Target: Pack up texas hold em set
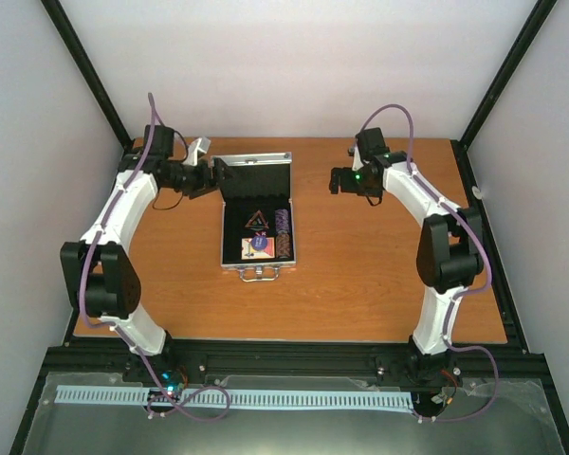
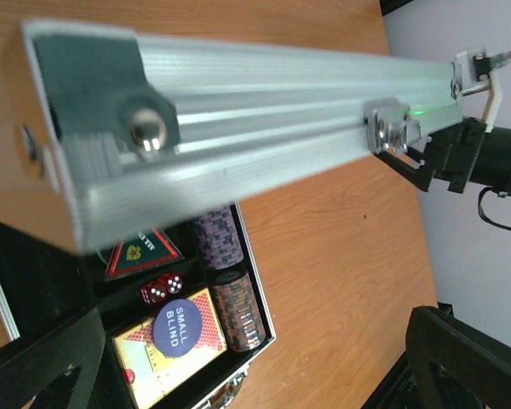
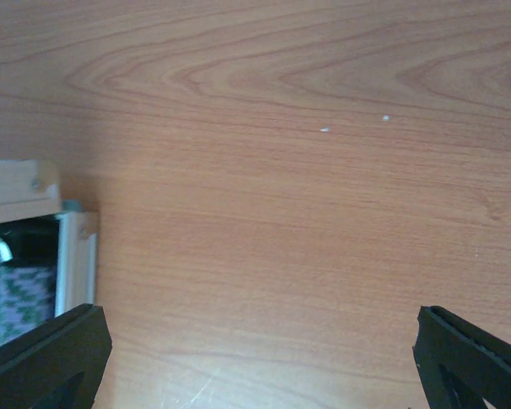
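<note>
The silver case lies at the table's middle with its lid standing open. Inside are dark chip stacks, a pink-orange card box with a blue disc on it, and a black triangle. The left wrist view shows the lid close up, the chips, red dice, the "SMALL BLIND" disc, the card box and the triangle. My left gripper is open at the lid's left end. My right gripper is open and empty over bare table right of the case.
The wooden table is ringed by a black frame and white walls. A white slotted strip lies below the near edge. In the right wrist view the case's corner shows at the left.
</note>
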